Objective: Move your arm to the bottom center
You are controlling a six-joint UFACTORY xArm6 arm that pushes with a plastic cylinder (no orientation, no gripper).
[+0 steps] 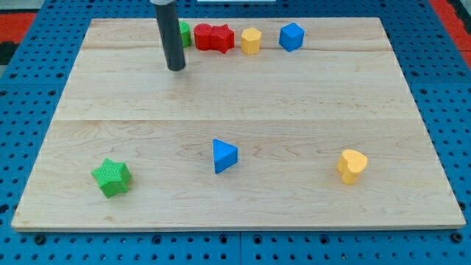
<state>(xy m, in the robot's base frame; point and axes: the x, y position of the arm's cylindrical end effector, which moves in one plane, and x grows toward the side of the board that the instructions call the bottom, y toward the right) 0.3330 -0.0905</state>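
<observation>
My tip rests on the wooden board near the view's top, left of centre. It stands just below and left of a green block that the rod partly hides. To the right along the top edge sit a red block, a red star-like block, a yellow block and a blue block. A blue triangle lies near the bottom centre, far below my tip.
A green star sits at the bottom left and a yellow heart-like block at the bottom right. The board lies on a blue pegboard, with red at the top right corner.
</observation>
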